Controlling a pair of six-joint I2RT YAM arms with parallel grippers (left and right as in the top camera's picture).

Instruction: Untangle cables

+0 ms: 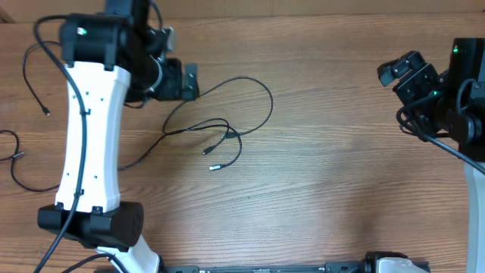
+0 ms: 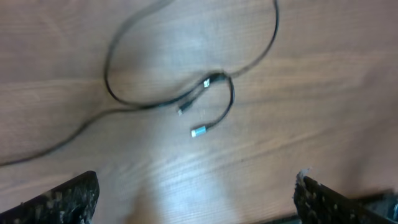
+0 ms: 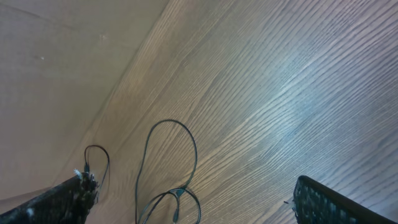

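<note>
One thin black cable (image 1: 258,85) lies as a big loose loop at table centre. It crosses itself at a small knot (image 1: 227,133), with a dark plug (image 1: 204,152) and a silvery tip (image 1: 214,167) below. The left wrist view shows the same loop (image 2: 124,96) and silvery tip (image 2: 198,132). The right wrist view shows it too (image 3: 180,130). Two more cables lie at the far left (image 1: 32,80) (image 1: 14,158). My left gripper (image 1: 188,82) (image 2: 196,183) is open and empty, just left of the loop. My right gripper (image 1: 399,73) (image 3: 194,183) is open and empty, far right.
The left arm's white link (image 1: 91,129) stands between the centre loop and the two far-left cables. A thicker black arm cable (image 1: 447,144) hangs by the right arm. The wooden table (image 1: 341,182) carries nothing else.
</note>
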